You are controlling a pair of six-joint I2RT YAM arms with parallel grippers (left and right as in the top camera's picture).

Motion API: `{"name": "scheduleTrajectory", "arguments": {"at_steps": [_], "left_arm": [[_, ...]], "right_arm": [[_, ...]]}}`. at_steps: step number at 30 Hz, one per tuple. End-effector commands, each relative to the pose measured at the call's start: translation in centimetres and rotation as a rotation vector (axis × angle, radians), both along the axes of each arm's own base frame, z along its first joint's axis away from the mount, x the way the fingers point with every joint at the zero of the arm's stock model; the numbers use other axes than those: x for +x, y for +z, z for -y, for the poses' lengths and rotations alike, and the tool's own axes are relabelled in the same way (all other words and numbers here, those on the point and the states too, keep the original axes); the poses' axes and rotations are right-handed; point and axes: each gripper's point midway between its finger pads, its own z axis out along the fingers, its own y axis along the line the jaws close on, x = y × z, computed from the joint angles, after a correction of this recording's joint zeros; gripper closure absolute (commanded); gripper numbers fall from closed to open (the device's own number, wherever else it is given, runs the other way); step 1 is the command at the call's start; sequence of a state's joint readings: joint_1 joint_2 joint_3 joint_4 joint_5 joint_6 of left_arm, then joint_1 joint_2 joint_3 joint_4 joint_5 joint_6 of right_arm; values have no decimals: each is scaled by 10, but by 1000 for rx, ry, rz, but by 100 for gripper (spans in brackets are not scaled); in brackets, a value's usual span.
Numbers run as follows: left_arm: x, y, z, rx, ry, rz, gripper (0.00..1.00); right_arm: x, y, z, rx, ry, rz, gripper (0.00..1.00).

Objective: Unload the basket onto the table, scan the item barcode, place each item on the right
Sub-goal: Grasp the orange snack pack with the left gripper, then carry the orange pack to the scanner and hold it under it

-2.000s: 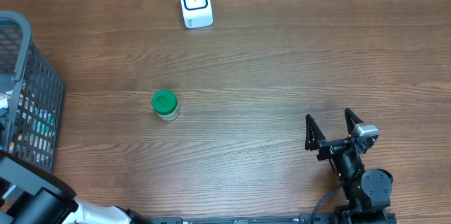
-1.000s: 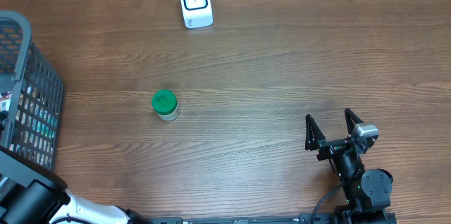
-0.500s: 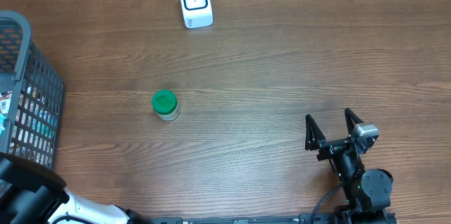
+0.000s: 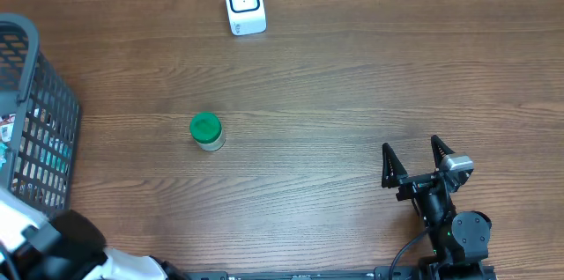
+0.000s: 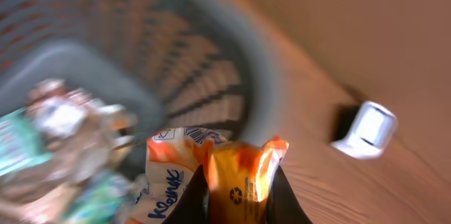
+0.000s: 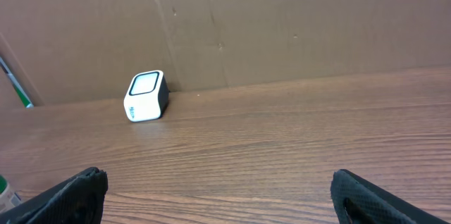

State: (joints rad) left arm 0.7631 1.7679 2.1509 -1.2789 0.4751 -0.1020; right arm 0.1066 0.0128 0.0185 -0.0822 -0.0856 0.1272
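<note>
1. The left gripper (image 5: 237,178) clamps the orange tissue packet (image 5: 176,171) just above the basket (image 5: 262,86).
2. The right gripper (image 4: 411,158) stands spread wide, holding nothing, well apart from the basket.

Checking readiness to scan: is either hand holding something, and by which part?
The left hand is shut on the orange-and-white Kleenex pack, pinching its orange end. The right hand is open and empty.
</note>
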Motion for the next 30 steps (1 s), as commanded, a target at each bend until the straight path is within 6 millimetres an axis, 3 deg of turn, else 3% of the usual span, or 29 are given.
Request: {"name": "scheduleTrajectory", "arguments": {"at_steps": [1,6,11,15,21,27,30], "left_arm": [[7,54,70,66,-163,127,96],[11,63,140,181,-287,88,96],[16,31,208,279,-426,-63,96],[23,-9,265,325,-575,-173,96],[23,-90,344,321,-762,-351,96],[7,-175,391,379,-843,-549,96],[-5,-206,412,393,-876,-623,96]], "right_arm": [[0,-2,1,-1,-5,4,0],[0,-2,0,-1,-5,4,0],[0,-2,1,-1,-5,4,0],[0,-2,0,-1,-5,4,0],[0,-2,1,-1,-5,4,0],[0,-2,1,-1,-5,4,0],[0,-2,1,-1,-5,4,0]]}}
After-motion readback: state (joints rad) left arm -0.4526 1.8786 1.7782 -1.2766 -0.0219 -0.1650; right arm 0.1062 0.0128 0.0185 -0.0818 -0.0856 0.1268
